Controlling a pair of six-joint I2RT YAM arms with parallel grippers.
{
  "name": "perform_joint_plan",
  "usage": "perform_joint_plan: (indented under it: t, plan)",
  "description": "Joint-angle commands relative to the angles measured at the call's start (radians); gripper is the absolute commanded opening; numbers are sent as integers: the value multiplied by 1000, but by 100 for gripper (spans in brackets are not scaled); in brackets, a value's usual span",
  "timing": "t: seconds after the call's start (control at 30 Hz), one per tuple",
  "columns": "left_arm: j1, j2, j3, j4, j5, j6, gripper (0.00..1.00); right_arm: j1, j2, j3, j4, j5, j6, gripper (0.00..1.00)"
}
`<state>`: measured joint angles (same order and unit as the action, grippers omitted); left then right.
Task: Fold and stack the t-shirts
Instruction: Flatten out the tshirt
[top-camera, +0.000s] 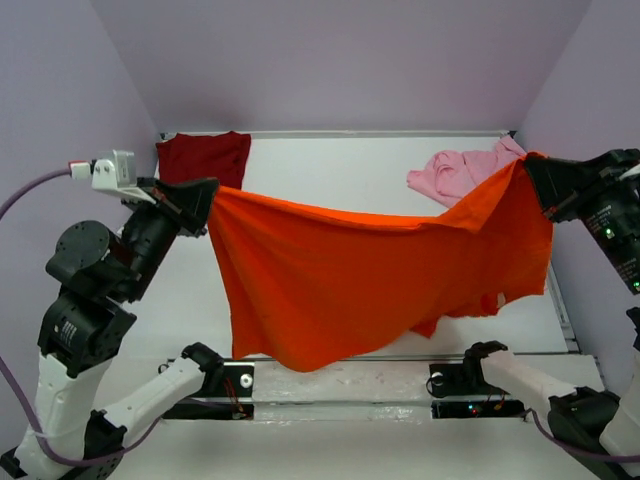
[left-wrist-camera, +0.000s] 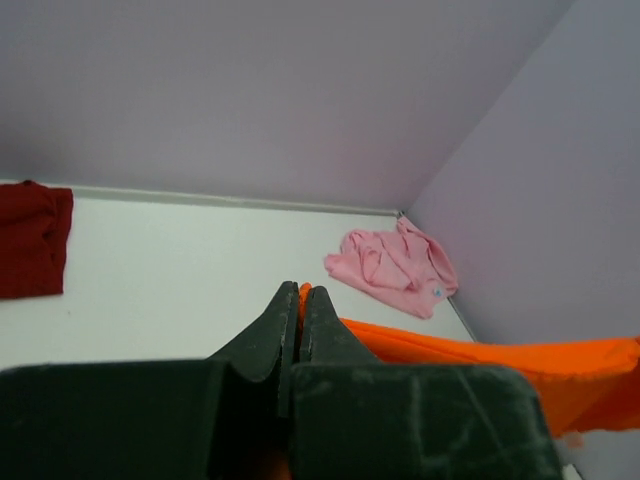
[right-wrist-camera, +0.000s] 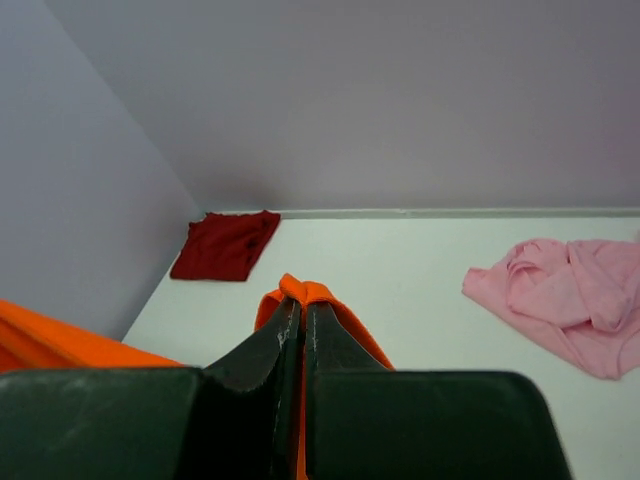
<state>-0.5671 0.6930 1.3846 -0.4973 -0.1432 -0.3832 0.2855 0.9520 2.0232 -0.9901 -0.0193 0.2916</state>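
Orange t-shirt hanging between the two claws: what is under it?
White table shows around the orange t-shirt. The table's middle is covered by the cloth, so anything lying there cannot be seen.

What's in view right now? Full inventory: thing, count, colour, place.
orange t-shirt: 1, bright orange, held up and spread between the two grippers over the middle of the table, lower edge sagging toward the near edge
maroon t-shirt: 1, dark red, lying flat, looks folded, far left corner of the table
pink t-shirt: 1, light pink, crumpled, far right of the table
table: 1, white, under everything
walls: pale lilac, back and both sides
left gripper: 1, black, shut on the orange t-shirt's left end
right gripper: 1, black, shut on the orange t-shirt's right end
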Motion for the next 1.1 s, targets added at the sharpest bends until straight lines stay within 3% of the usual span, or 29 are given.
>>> perform_joint_plan:
  t: [0.0, 0.13, 0.2, 0.23, 0.3, 0.47, 0.6, 0.8, 1.07]
  plan:
    - [-1, 193, 158, 34, -56, 90, 0, 4, 221, 77, 36, 42, -29, 0]
    - [7, 364, 234, 80, -194, 144, 0, 4, 387, 164, 108, 188, -77, 0]
    - [105, 448, 226, 143, -162, 172, 0, 4, 577, 317, 100, 212, -94, 0]
    - [154, 470, 208, 176, -69, 170, 0, 4, 700, 369, 90, 228, -106, 0]
    - [252, 526, 142, 261, -39, 170, 0, 4, 789, 404, 114, 239, -109, 0]
    - [346, 632, -74, 465, -53, 164, 0, 4, 899, 134, 365, 294, -129, 0]
    - [389, 829, -150, 627, -47, 162, 0, 4, 1120, 115, 448, 350, -154, 0]
    - [417, 1179, 29, 574, -7, 187, 0, -15, 1306, 117, 537, 328, -147, 0]
    - [417, 1376, 209, 577, 37, 188, 0, -25, 1401, 167, 562, 309, -166, 0]
